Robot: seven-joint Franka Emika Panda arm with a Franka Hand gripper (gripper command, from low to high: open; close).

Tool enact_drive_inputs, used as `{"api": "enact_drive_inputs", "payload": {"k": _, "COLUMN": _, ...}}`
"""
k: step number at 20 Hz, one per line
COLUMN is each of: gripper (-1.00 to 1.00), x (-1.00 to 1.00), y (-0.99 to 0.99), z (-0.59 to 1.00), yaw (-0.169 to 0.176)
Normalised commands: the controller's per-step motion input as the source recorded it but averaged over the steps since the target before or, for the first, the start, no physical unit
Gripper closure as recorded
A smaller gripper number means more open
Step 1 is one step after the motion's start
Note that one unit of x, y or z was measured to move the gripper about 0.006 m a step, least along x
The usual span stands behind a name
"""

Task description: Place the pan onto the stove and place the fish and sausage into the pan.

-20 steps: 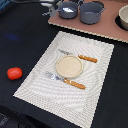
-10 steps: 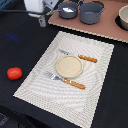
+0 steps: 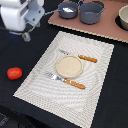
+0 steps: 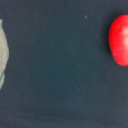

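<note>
The pan [image 3: 68,9], small and blue-grey, stands on the pinkish-brown stove [image 3: 95,29] at the back. A white piece, apparently the fish [image 3: 66,8], lies inside it. The red tomato [image 3: 14,73] lies on the dark table at the exterior view's left. It also shows in the wrist view [image 4: 120,40], alone on the dark surface. My gripper [image 3: 26,36] hangs at the back left, above the table, behind and above the tomato and apart from it. Its fingers are open. One shows at the left edge of the wrist view.
A larger grey pot [image 3: 91,12] stands beside the pan on the stove, and another vessel [image 3: 123,18] sits at the right edge. A pale striped placemat [image 3: 95,75] holds a plate [image 3: 69,66], a fork [image 3: 54,76] and orange-handled cutlery [image 3: 88,59].
My arm has come down further into the exterior view at the back left. The pan, the tomato and the placemat have not moved.
</note>
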Motion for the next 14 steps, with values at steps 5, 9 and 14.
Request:
{"api": "enact_drive_inputs", "payload": {"k": 5, "gripper": -1.0, "x": 0.16, "y": -0.83, "z": -0.11, "yaw": 0.08}}
{"api": "enact_drive_inputs", "payload": {"k": 9, "gripper": -1.0, "x": 0.22, "y": -0.82, "z": -0.33, "yaw": 0.048}}
{"api": "enact_drive_inputs", "payload": {"k": 14, "gripper": -1.0, "x": 0.03, "y": -0.56, "z": -0.46, "yaw": 0.022}}
